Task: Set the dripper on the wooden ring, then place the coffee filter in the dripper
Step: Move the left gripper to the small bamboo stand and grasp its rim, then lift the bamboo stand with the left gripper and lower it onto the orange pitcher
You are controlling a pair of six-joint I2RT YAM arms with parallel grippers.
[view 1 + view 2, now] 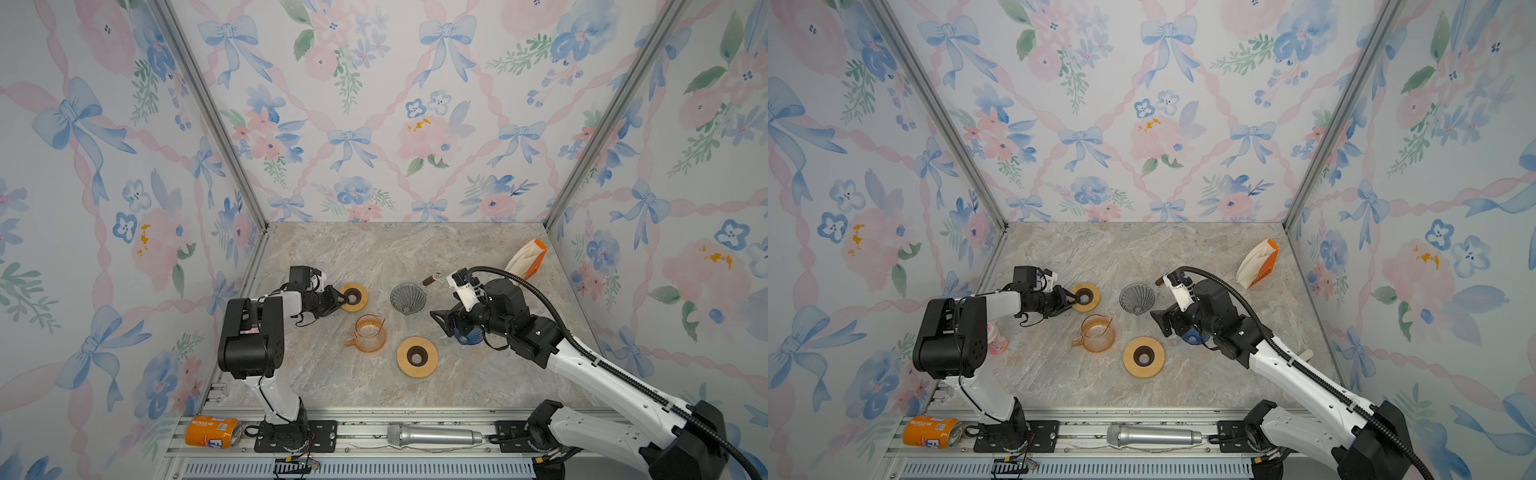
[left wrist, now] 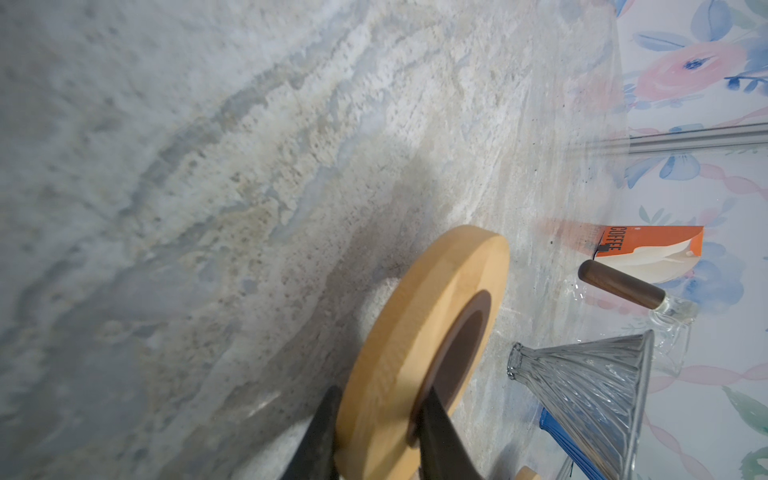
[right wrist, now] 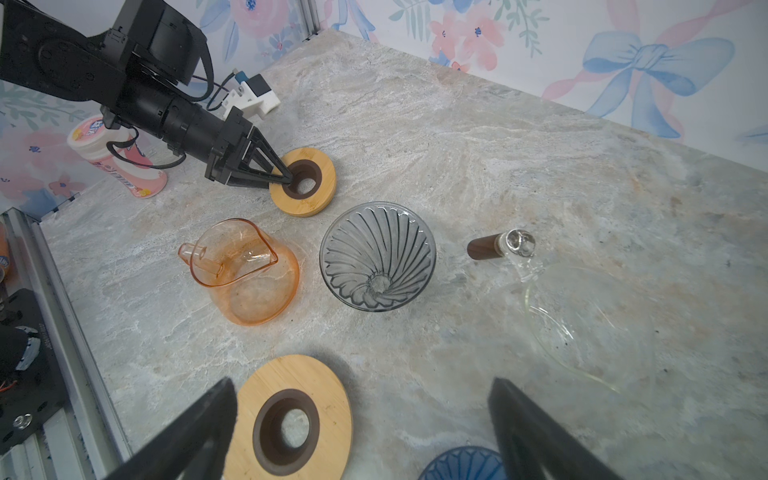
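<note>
While the left gripper [image 1: 346,299] pinches a round bamboo ring [image 1: 362,297] and the right gripper [image 3: 363,386] gapes, the white paper filter [image 1: 519,259] sits right of centre in its orange packet [image 1: 539,257]; a slipped ring may strike the grey ribbed-glass dripper [image 1: 408,297].

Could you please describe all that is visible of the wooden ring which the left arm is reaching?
The ring is a flat, round disc of pale wood, perhaps bamboo, with a dark brown collar around its central hole. It lies flat on the table, left of the grey dripper in both top views and apart from it. The left end effector straddles its band, one finger outside the rim, one in the hole, and appears to pinch it.
</note>
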